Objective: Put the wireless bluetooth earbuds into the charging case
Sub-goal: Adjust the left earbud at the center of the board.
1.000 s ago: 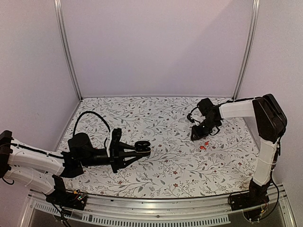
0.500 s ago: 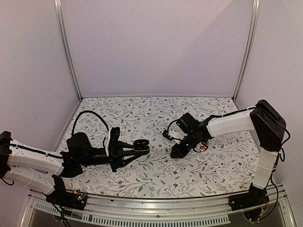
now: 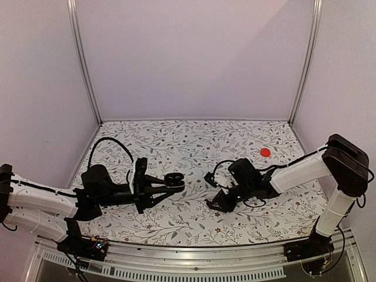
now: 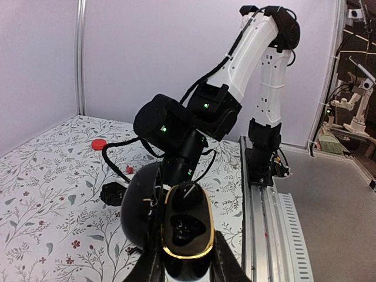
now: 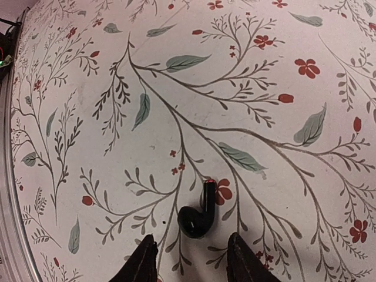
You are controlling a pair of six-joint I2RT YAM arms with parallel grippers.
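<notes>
My left gripper (image 3: 166, 185) is shut on the black charging case (image 3: 174, 180) and holds it above the table. In the left wrist view the case (image 4: 187, 229) is open: gold rim, empty dark wells, lid tipped to the left. My right gripper (image 3: 215, 205) is low over the table, to the right of the case. In the right wrist view it (image 5: 194, 261) is open, with a glossy black stemmed earbud (image 5: 198, 217) lying flat on the cloth just ahead of the fingertips (image 5: 145, 258). A tiny red bud (image 4: 128, 170) lies under the right arm.
A red disc (image 3: 265, 152) lies at the back right and also shows in the left wrist view (image 4: 98, 143). The floral cloth (image 3: 194, 147) covers the table. Walls with metal posts (image 3: 82, 64) close off the back and sides. A metal rail (image 3: 176, 258) runs along the near edge.
My right arm has swung from the back right toward the middle and come, still low, near the case. The red disc now shows behind it. The left arm has barely moved.
</notes>
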